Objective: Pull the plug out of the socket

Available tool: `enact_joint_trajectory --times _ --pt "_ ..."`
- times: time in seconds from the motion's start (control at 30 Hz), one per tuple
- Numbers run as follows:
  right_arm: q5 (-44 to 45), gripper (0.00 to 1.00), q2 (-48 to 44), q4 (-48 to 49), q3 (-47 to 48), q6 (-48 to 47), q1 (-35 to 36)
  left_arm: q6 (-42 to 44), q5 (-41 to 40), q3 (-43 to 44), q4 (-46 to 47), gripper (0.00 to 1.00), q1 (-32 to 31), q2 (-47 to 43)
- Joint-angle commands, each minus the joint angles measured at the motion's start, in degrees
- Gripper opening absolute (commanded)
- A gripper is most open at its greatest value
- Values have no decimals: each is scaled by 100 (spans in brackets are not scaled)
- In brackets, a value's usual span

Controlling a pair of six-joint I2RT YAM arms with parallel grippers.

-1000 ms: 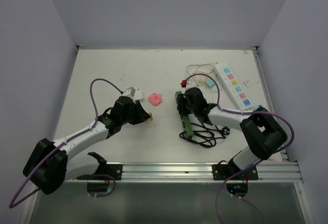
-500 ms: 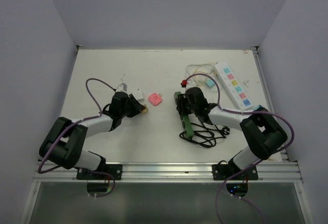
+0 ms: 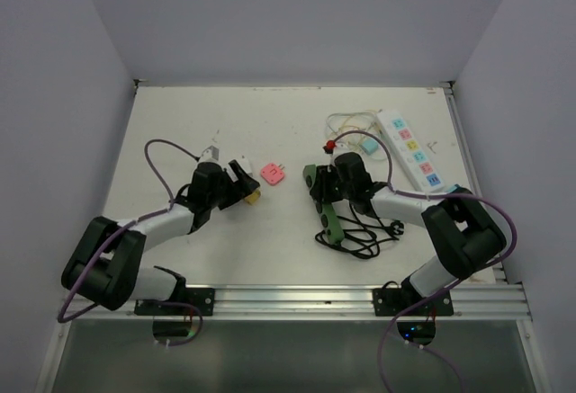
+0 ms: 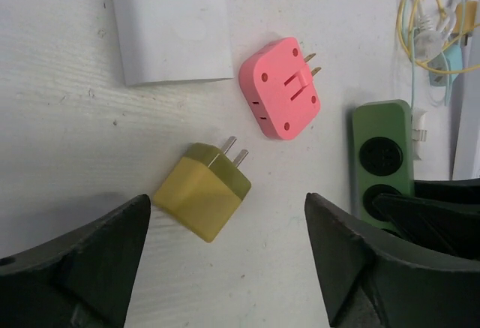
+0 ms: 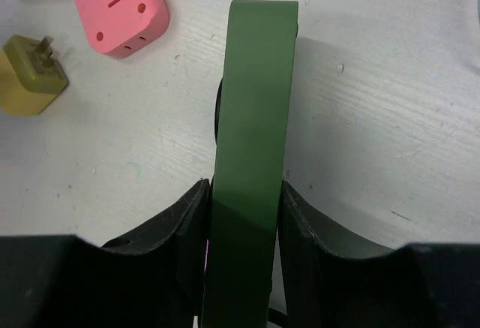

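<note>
The yellow plug point(image 4: 202, 191) lies loose on the table, prongs pointing toward the pink adapter; it also shows in the top view point(image 3: 253, 197). My left gripper point(image 4: 227, 223) stands open just behind the plug, a finger on either side and touching nothing. The green socket strip point(image 5: 255, 118) stands on its edge with my right gripper point(image 5: 244, 193) shut on its two flat sides. In the top view the socket point(image 3: 322, 209) sits right of centre, its empty round outlets facing the left arm.
A pink adapter point(image 4: 281, 97) and a white adapter point(image 4: 171, 24) lie just beyond the yellow plug. A white power strip point(image 3: 412, 150) with thin cords lies at the back right. The socket's black cable point(image 3: 364, 231) is coiled near my right arm.
My left gripper has opened and let the yellow plug drop onto the table near the pink adapter. The right gripper still holds the green socket in the same place.
</note>
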Motion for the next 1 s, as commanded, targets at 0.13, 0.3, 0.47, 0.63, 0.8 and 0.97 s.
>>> enact_joint_trajectory --times 0.13,0.3,0.47,0.63,0.8,0.97 --pt "-1476 0 109 672 -215 421 -339 329 -594 165 -1301 99 40 -1307" --pt "-1873 0 321 980 -285 817 -629 786 -1262 560 -2629 100 40 -2406" --pt "-1662 25 304 823 -320 844 -744 1261 -1930 1061 -3542 99 40 -3354" --pt "-1337 60 155 568 -364 773 -761 1665 -2317 1544 -4009 100 40 -3857" --pt "-811 81 -346 -144 -206 677 -761 1876 -2546 1764 -4300 99 40 -4296" --pt "-572 91 -1321 -942 39 632 -761 2043 -2634 1808 -4432 99 40 -4735"
